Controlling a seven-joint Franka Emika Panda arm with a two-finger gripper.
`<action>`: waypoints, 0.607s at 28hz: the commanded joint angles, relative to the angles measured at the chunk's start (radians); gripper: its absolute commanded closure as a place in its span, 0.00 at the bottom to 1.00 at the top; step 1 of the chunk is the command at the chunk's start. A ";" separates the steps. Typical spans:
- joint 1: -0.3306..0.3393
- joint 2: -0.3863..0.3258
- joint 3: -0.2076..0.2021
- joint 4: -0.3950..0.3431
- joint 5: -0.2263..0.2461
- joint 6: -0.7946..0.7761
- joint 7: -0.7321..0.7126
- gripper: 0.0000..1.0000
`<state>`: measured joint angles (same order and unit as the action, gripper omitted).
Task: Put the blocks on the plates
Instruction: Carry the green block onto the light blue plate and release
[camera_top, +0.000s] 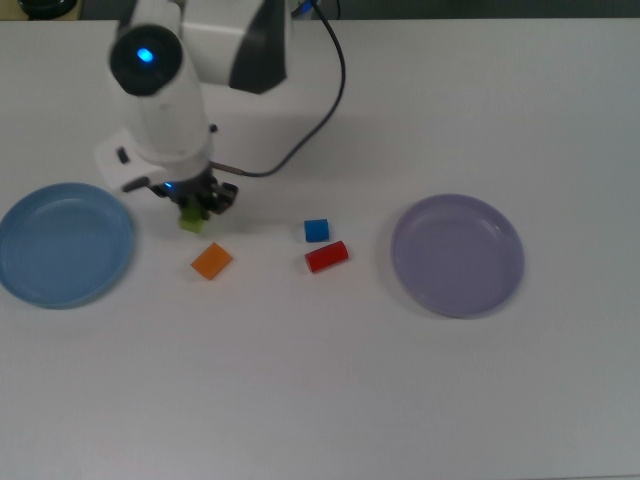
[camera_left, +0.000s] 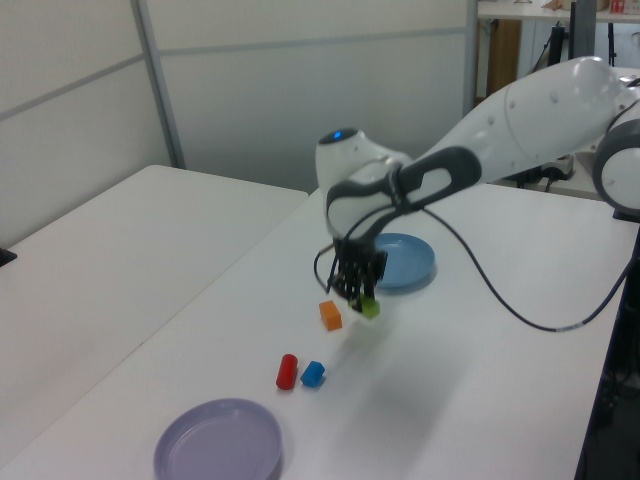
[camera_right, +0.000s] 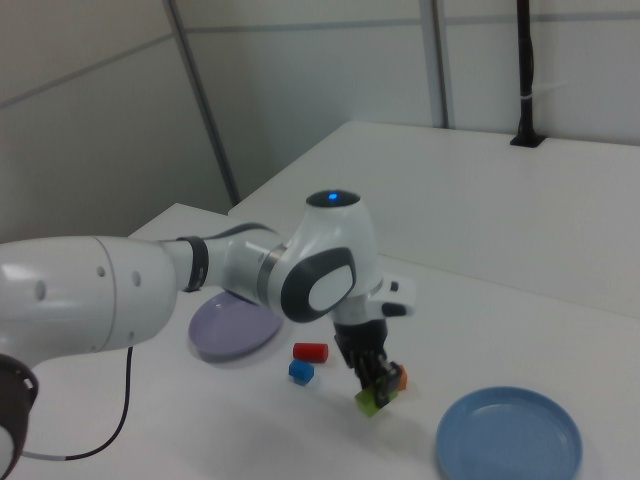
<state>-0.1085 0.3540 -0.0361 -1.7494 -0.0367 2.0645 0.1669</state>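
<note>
My gripper (camera_top: 193, 212) (camera_left: 362, 300) (camera_right: 374, 392) is shut on the lime-green block (camera_top: 191, 221) (camera_left: 370, 308) (camera_right: 367, 402), which hangs lifted above the table. The orange block (camera_top: 211, 261) (camera_left: 331, 315) lies just below it in the top view; in the right view only its edge (camera_right: 401, 377) shows behind the gripper. The blue cube (camera_top: 316, 230) (camera_left: 313, 374) (camera_right: 300, 372) and the red cylinder (camera_top: 327, 257) (camera_left: 287, 371) (camera_right: 311, 351) lie together mid-table. The light blue plate (camera_top: 63, 245) (camera_left: 405, 261) (camera_right: 510, 446) sits at the top view's left. At the top view's right sits the lavender plate (camera_top: 457, 255) (camera_left: 217, 441) (camera_right: 226, 330). Both plates hold nothing.
A black cable (camera_top: 330, 95) runs from the arm's white base (camera_top: 235, 40) down across the table behind the gripper. The white table's edge (camera_left: 100, 385) runs along the left view's left.
</note>
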 joint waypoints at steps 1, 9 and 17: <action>-0.068 -0.052 -0.008 0.086 0.000 -0.084 -0.153 0.99; -0.143 -0.006 -0.008 0.137 -0.006 -0.058 -0.371 0.97; -0.217 0.071 -0.008 0.163 -0.015 0.048 -0.493 0.91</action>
<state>-0.2904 0.3773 -0.0440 -1.6240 -0.0390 2.0471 -0.2468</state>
